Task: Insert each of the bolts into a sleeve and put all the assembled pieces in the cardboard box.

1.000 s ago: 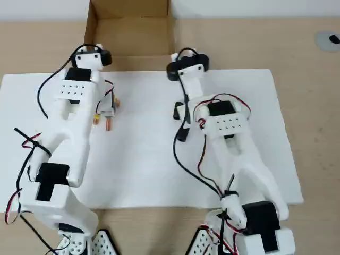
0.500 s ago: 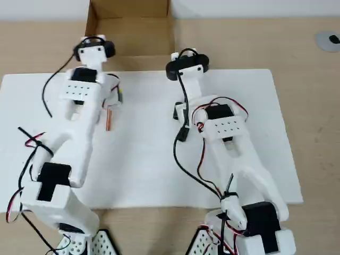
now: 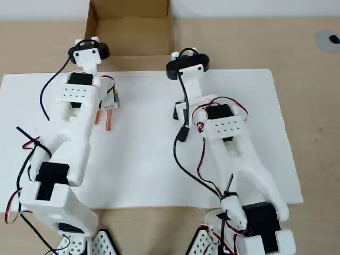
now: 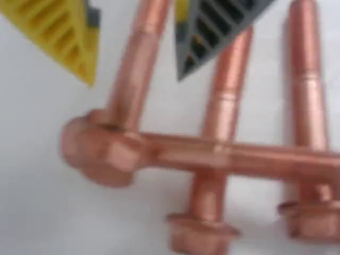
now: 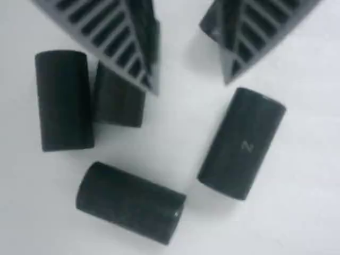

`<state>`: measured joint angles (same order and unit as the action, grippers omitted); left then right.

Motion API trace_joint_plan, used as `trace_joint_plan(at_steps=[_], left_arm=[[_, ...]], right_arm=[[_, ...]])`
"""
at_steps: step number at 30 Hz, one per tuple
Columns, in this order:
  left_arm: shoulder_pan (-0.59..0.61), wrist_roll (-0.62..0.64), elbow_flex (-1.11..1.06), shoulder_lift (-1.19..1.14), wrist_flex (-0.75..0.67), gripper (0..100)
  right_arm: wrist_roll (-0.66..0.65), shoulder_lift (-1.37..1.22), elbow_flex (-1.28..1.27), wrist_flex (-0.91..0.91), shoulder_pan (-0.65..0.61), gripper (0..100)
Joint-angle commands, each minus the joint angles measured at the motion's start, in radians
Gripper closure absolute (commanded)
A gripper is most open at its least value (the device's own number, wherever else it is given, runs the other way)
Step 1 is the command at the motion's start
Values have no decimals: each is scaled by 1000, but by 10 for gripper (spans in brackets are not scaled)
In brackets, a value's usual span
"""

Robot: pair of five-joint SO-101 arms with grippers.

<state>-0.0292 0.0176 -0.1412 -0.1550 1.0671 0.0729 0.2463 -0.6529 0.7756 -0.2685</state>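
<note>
Bolts (image 4: 223, 159), four, copper, lie on the white mat (image 3: 143, 159) beneath the left gripper (image 4: 135, 78). Three lie roughly parallel and the fourth lies across them, head to one side. The left gripper's jaws are spread, one yellow and one grey, straddling the shank of one parallel bolt. Contact with it cannot be confirmed.

The left arm (image 3: 74, 122) is stretched forward over the mat's left part, its wrist just short of the box (image 3: 92, 24).

Sleeves (image 5: 241, 143), five, black, lie loose on the mat under the right gripper (image 5: 188, 85). Its jaws are spread and grip nothing, and one finger partly covers a sleeve.

The right arm (image 3: 228, 138) is stretched forward at mid-mat, its wrist near the mat's far edge.

No bolt or sleeve is seen in the box, which sits beyond the mat's far edge, between the two wrists.
</note>
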Motion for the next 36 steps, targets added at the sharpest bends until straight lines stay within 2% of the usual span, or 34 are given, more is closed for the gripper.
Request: trace_joint_plan(at_steps=[1, 6, 18, 22, 27, 32, 36], left_arm=[[-12, -3, 3, 4, -32, 883], [-8, -2, -31, -61, -98, 882], [-6, -2, 98, -232, -32, 885], [-6, 2, 101, -237, -35, 887], [-14, 3, 132, -225, -32, 944], [-6, 3, 144, -205, -43, 895], [-6, 0, 135, -206, -71, 902]], right_arm=[[9, 48, 7, -18, 5, 882], [9, 48, 7, -18, 5, 882], [11, 48, 7, -18, 10, 882], [11, 48, 7, -18, 10, 882], [11, 48, 7, -18, 10, 882], [11, 48, 7, -18, 8, 882], [11, 50, 7, -18, 7, 882]])
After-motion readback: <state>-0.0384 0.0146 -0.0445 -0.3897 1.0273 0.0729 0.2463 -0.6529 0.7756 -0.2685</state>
